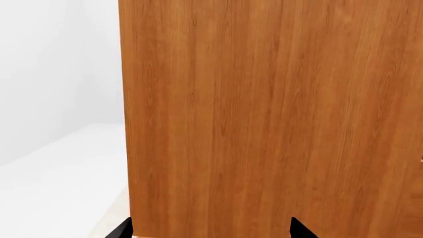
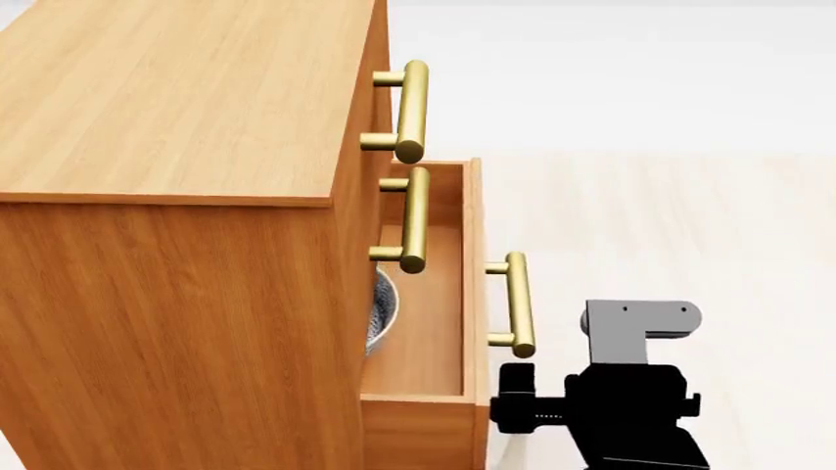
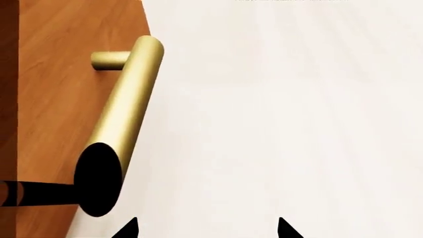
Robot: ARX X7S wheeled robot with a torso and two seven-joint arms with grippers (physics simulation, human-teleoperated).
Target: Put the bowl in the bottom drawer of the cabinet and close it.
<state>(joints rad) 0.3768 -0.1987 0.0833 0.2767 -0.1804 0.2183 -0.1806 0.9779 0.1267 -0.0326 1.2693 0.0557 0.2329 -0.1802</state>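
The orange-brown cabinet [image 2: 170,294] fills the left of the head view. Its bottom drawer [image 2: 425,343] stands pulled out, its brass handle [image 2: 520,304] facing right. Inside, only an edge of the speckled bowl [image 2: 380,311] shows; the rest is hidden under the cabinet body. My right gripper [image 2: 515,375] sits just below the near end of that handle. In the right wrist view the gripper [image 3: 206,230] is open, with bare floor between its fingertips and the handle [image 3: 122,124] off to one side. My left gripper [image 1: 210,230] is open, facing the cabinet's flat side wall [image 1: 264,119].
The two upper drawers are shut, and their brass handles [image 2: 411,110] [image 2: 415,220] jut out above the open drawer. Pale floor [image 2: 653,225] spreads to the right of the cabinet. A white wall [image 1: 59,64] stands beyond the cabinet's side.
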